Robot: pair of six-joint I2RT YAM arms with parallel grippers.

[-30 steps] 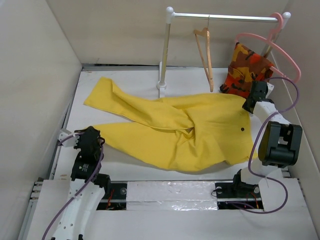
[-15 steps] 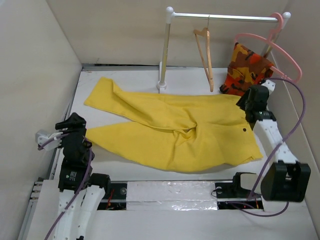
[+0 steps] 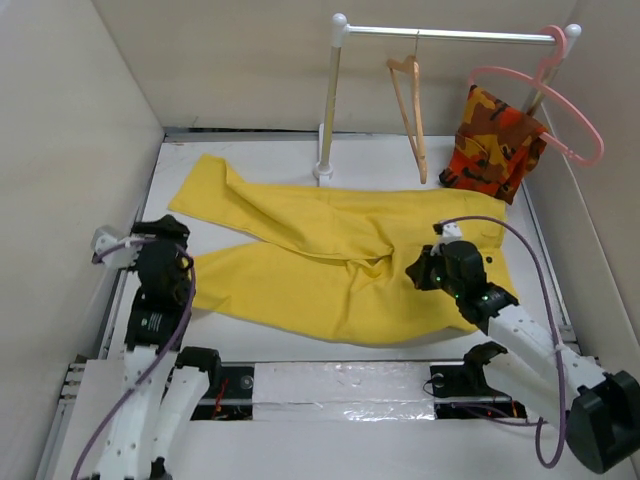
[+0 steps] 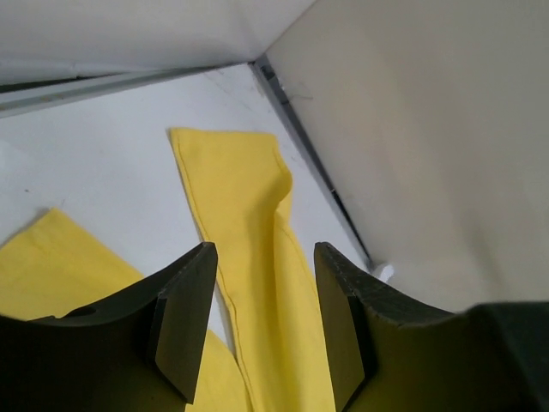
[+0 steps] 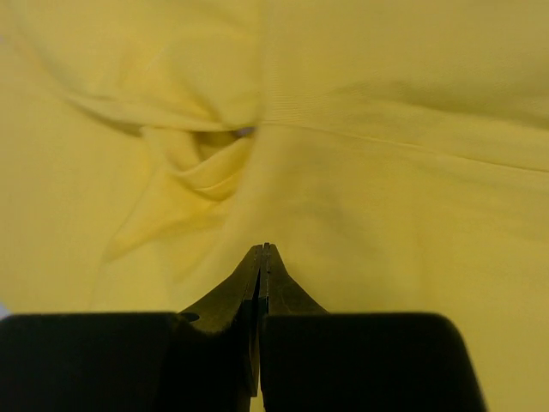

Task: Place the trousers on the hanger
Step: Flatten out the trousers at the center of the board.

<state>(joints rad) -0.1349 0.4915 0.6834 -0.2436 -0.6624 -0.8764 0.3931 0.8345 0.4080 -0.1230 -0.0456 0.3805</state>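
At the left edge of the top view, the left claw (image 3: 165,232) is positioned over the counter (image 3: 260,160), just beside the cuff of the nearer trouser leg. In its wrist view, its fingers (image 4: 184,318) are held wide apart with nothing between them. The trousers (image 3: 330,250) are spread flat across the middle of the frame, with the legs running to the upper left, the waist to the right, and a bunched fold at the crotch. Right of centre, the right claw (image 3: 418,272) is positioned over the cloth beside that fold. Its fingers are pressed together, and no cloth is seen pinched between them. In the upper right, the hanger (image 3: 410,110) is hung by its hook from the rail (image 3: 450,35), apart from the trousers. A pink hanger (image 3: 565,110) and a camouflage garment (image 3: 495,140) are seen further right.
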